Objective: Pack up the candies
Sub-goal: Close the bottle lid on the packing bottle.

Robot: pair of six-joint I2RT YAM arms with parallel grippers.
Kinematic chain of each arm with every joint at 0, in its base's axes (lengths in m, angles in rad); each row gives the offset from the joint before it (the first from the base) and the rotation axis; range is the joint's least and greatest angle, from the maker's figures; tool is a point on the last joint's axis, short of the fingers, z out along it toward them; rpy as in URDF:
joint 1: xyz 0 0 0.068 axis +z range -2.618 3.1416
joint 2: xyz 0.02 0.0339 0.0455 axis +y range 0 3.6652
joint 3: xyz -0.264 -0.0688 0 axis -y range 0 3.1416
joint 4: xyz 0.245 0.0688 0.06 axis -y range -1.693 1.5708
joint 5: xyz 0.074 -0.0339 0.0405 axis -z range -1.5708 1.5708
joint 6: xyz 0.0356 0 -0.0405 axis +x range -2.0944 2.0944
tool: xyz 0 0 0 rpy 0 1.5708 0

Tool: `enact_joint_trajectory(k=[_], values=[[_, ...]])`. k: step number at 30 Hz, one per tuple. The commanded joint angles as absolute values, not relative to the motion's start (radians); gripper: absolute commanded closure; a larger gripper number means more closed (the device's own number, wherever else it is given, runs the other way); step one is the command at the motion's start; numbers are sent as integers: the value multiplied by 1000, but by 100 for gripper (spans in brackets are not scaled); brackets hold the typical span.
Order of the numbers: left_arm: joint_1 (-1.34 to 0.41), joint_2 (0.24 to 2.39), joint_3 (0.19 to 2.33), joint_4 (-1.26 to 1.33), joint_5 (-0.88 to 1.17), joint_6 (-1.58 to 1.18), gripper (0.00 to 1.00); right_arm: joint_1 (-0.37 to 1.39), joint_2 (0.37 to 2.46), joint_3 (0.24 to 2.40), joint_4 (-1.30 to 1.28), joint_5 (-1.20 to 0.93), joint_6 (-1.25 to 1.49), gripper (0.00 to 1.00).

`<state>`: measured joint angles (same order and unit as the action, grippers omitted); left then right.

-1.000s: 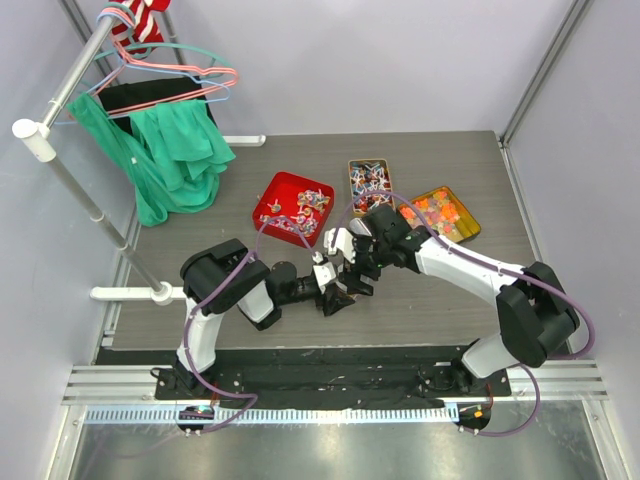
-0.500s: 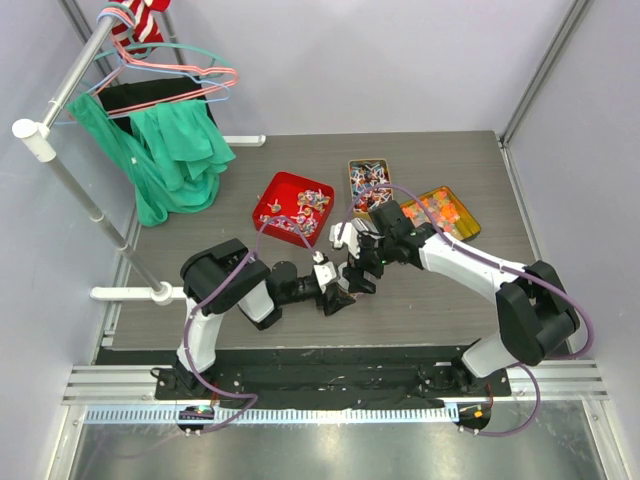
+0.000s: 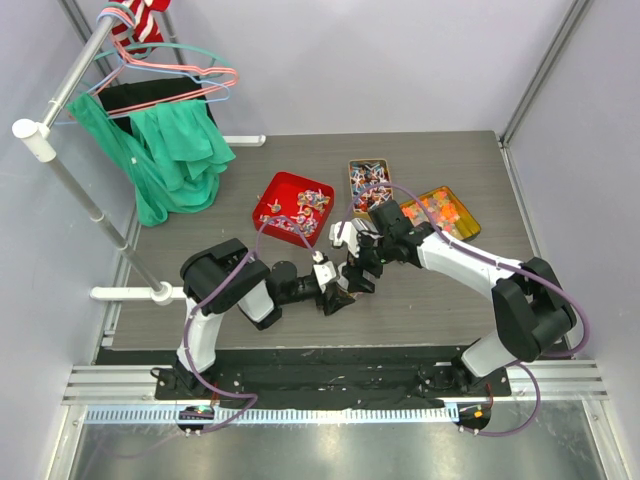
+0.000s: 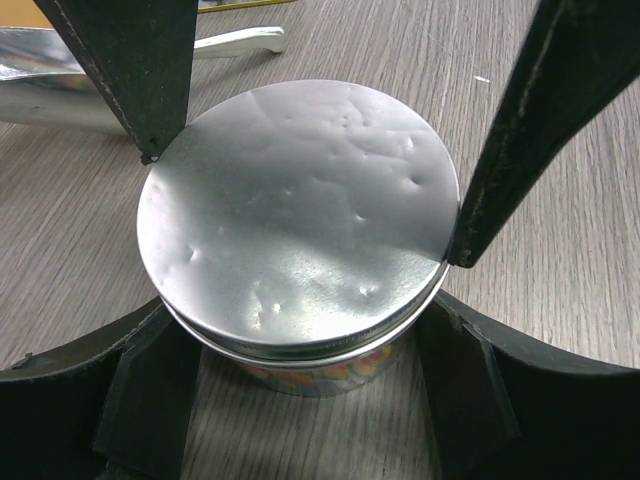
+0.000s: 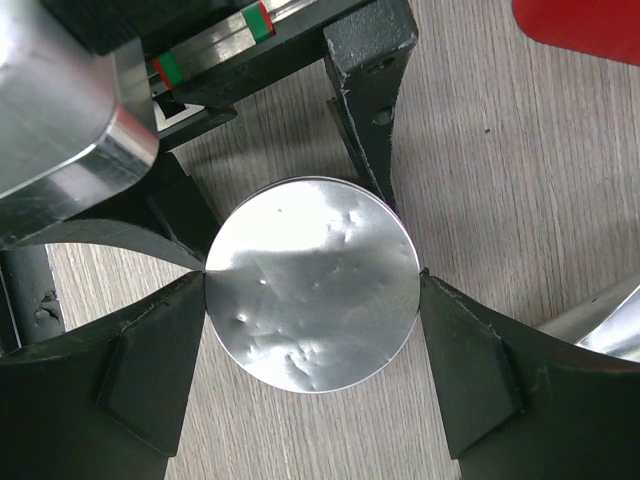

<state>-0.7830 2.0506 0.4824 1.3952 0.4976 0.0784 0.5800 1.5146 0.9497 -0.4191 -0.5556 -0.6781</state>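
Two grippers on one lidded tin

Top view: the candies (image 3: 303, 212) lie in a red tray (image 3: 268, 200) near the middle of the table (image 3: 450, 290). Just in front of it, the left gripper (image 3: 335, 288) and right gripper (image 3: 358, 268) meet nose to nose.

Left wrist: its fingers hug the wall of a round tin (image 4: 320, 372) on both sides.

Right wrist: its fingers press opposite edges of the silver lid (image 5: 312, 285) sitting on that tin.

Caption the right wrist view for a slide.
Right tool and left tool, set crosswise, both clamp one silver-lidded round tin on the wood table.
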Motion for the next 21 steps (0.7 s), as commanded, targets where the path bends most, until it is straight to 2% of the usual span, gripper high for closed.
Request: enact_joint_trajectory(k=[1, 7, 11, 13, 14, 16, 21], values=[[-776, 2068, 474, 1548, 469, 77, 37, 577, 1534, 969, -434, -532, -664, 39], [-776, 2068, 474, 1548, 466, 80, 37, 574, 1485, 980, -471, -512, -690, 25], [-775, 2068, 474, 1548, 465, 80, 37, 560, 1479, 996, -503, -517, -699, 12], [-775, 2069, 474, 1548, 466, 80, 37, 549, 1470, 999, -506, -535, -695, 10], [-775, 2069, 476, 1548, 463, 80, 37, 543, 1467, 997, -506, -540, -693, 4], [-775, 2071, 476, 1548, 463, 80, 37, 538, 1462, 1000, -508, -548, -689, 0], [-776, 2071, 477, 1548, 459, 81, 37, 538, 1465, 1005, -525, -555, -695, 0]])
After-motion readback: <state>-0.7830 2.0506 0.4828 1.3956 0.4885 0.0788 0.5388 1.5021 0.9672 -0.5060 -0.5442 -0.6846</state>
